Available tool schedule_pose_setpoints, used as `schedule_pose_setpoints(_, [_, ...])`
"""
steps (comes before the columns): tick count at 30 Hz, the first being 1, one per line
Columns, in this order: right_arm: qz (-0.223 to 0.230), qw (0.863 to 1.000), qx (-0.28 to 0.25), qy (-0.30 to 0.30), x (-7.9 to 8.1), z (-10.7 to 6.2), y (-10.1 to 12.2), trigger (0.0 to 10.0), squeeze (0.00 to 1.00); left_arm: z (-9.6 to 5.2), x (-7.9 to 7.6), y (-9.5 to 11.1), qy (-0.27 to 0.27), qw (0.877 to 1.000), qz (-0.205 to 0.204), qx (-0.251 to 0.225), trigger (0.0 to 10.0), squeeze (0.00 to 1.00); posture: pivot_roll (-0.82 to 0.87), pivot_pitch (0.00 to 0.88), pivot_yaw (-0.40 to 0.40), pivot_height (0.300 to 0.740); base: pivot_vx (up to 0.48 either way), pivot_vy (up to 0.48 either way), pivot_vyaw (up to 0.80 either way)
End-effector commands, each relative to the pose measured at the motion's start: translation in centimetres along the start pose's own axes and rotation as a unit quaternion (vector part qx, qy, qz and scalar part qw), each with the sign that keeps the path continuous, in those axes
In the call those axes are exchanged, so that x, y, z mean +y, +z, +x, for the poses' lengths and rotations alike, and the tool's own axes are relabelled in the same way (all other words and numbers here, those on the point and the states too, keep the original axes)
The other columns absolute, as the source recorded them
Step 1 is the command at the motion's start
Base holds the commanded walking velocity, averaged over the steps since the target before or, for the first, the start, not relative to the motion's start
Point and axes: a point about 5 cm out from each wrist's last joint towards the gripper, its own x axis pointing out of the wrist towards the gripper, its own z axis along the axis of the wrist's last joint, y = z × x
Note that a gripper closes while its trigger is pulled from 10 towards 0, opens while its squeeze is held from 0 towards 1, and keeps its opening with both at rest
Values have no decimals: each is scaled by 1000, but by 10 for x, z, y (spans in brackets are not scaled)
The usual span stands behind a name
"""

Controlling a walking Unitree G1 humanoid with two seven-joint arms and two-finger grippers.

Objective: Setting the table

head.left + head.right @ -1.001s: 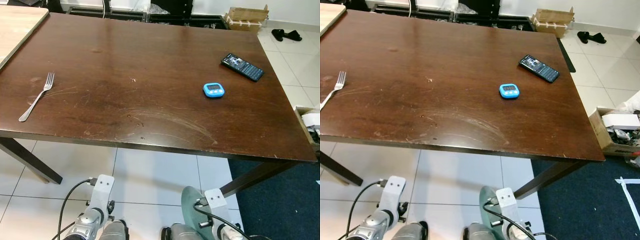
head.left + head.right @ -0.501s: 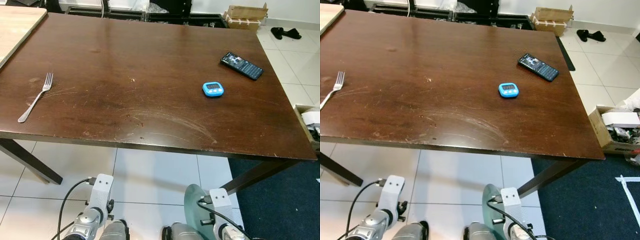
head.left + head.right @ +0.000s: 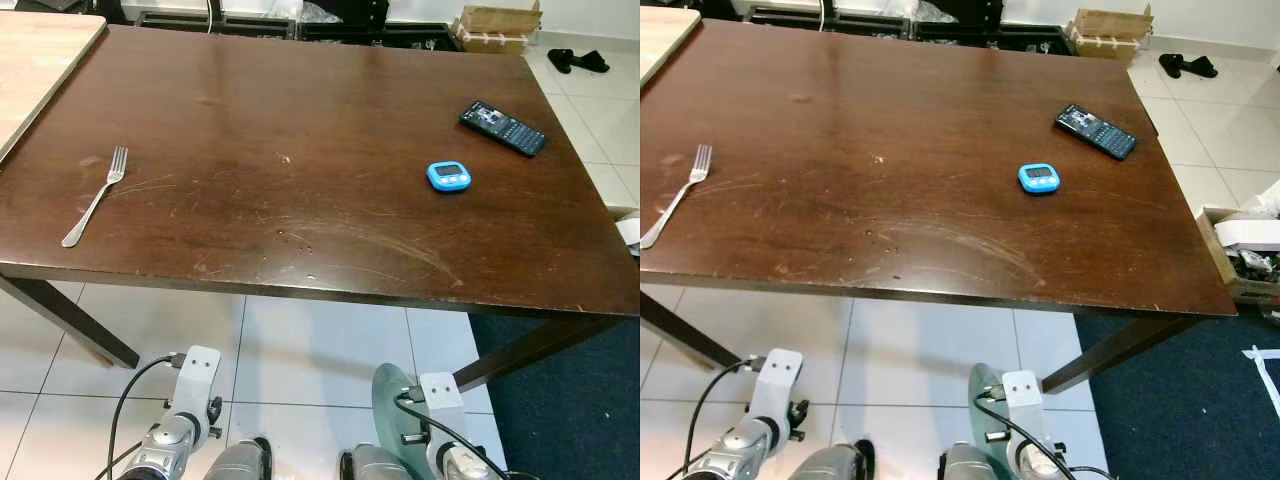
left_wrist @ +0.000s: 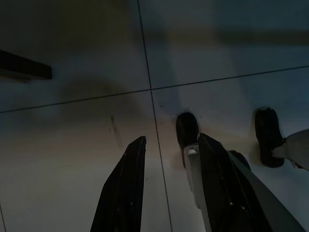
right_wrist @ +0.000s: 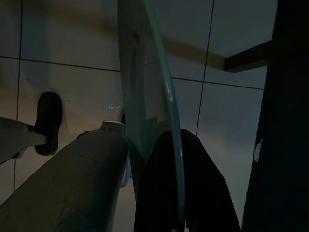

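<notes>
Pale green glass plate (image 5: 145, 96) is held edge-on below the dark wooden table (image 3: 300, 120), clamped at its rim by the right gripper (image 5: 176, 193); in the right wrist view the picture is dim, one black finger lies over the near face, and how far the plate reaches past the top of that view cannot be made out. From the head views only a curved slice of the plate (image 3: 390, 400) shows under the table's near edge, beside the right wrist, its long edge running roughly upright and away from the robot.

Left gripper (image 4: 169, 159) hangs low over the white tiled floor (image 4: 72, 145) near the table's near-left leg, its two black fingers spread apart with nothing between them; the robot's dark feet show beyond them.

On the table a metal fork (image 3: 95, 195) lies near the left edge, tines pointing away from the robot, handle slanting toward the near-left corner. A blue digital timer (image 3: 449, 176) sits toward the table's right side, and a dark smartphone (image 3: 503, 127) lies just beyond it, angled. A lighter wooden table (image 3: 40, 60) adjoins the far-left corner; a cardboard box (image 3: 497, 20) and black shoes (image 3: 576, 60) lie past the far-right corner.
</notes>
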Motion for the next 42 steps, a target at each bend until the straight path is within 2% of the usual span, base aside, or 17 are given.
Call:
schedule_pose_setpoints(1, [13, 1000, 9, 3, 3, -2, -7, 10000, 0, -2, -1, -8, -2, 1000, -11, 9, 10000, 0, 73, 103, 11, 740, 0, 292, 0])
schedule_pose_setpoints(23, [22, 1000, 6, -1, 3, -2, -8, 10000, 0, -2, 2, -7, -5, 1000, -2, 10, 10000, 0, 73, 99, 33, 740, 0, 289, 0])
schedule_pose_setpoints(42, [31, 999, 9, 3, 9, -3, -12, 10000, 0, -3, 11, -7, -3, 1000, 7, 11, 10000, 0, 94, 93, 46, 740, 0, 292, 0])
